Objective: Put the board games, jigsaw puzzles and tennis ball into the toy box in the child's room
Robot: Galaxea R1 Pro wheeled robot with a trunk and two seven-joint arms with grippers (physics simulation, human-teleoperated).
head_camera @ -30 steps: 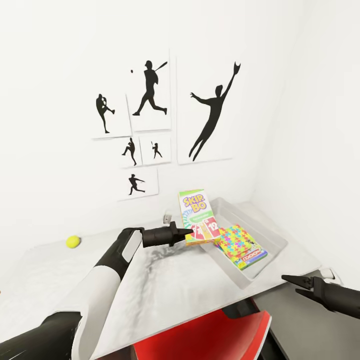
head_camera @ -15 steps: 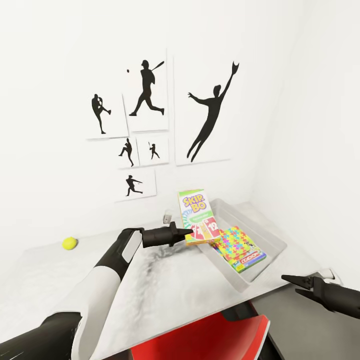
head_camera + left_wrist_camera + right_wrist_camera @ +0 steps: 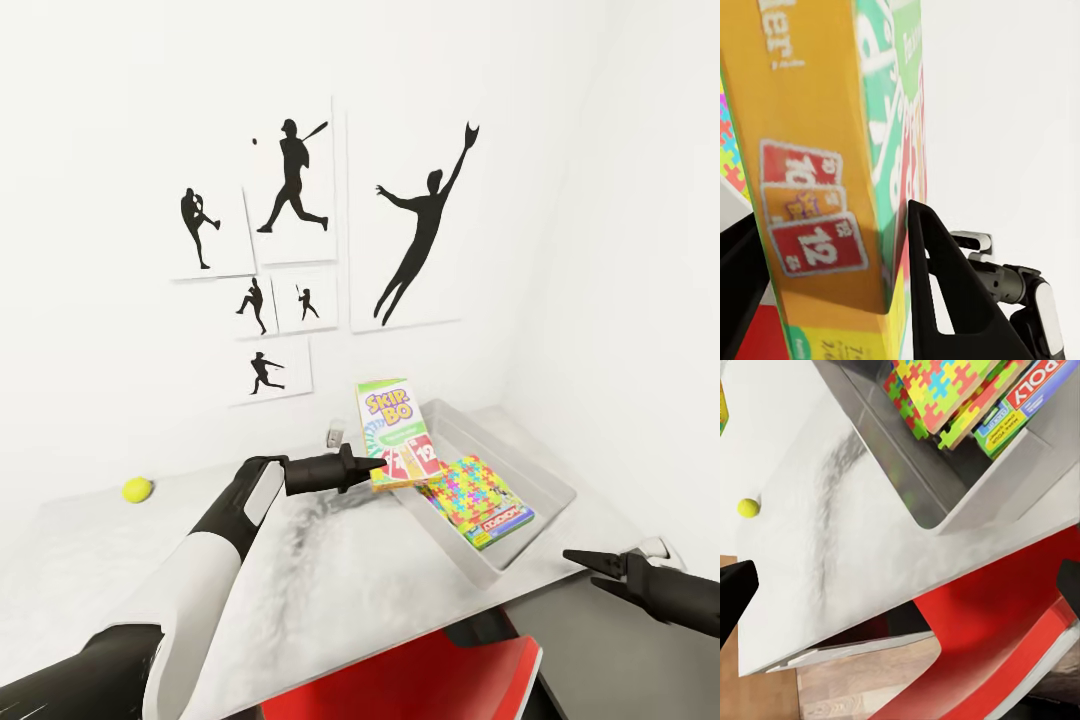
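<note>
My left gripper (image 3: 372,470) is shut on a Skip-Bo board game box (image 3: 397,430), which stands upright over the left rim of the grey toy box (image 3: 530,455). In the left wrist view the Skip-Bo box (image 3: 832,150) sits between the black fingers (image 3: 945,300). A colourful jigsaw puzzle box (image 3: 468,485) lies in the toy box on a Monopoly game (image 3: 505,520). The yellow tennis ball (image 3: 137,489) rests on the table far to the left. My right gripper (image 3: 590,565) hovers open off the table's right front corner, holding nothing.
The marbled white table (image 3: 330,570) fills a corner with walls behind and to the right. A red chair (image 3: 420,680) stands tucked under its front edge. The right wrist view looks down on the table (image 3: 832,547), the ball (image 3: 748,507) and the chair (image 3: 997,645).
My base has moved slightly, shifting the wall and table in the picture. Both arms, the Skip-Bo box and the things on the table hold their places.
</note>
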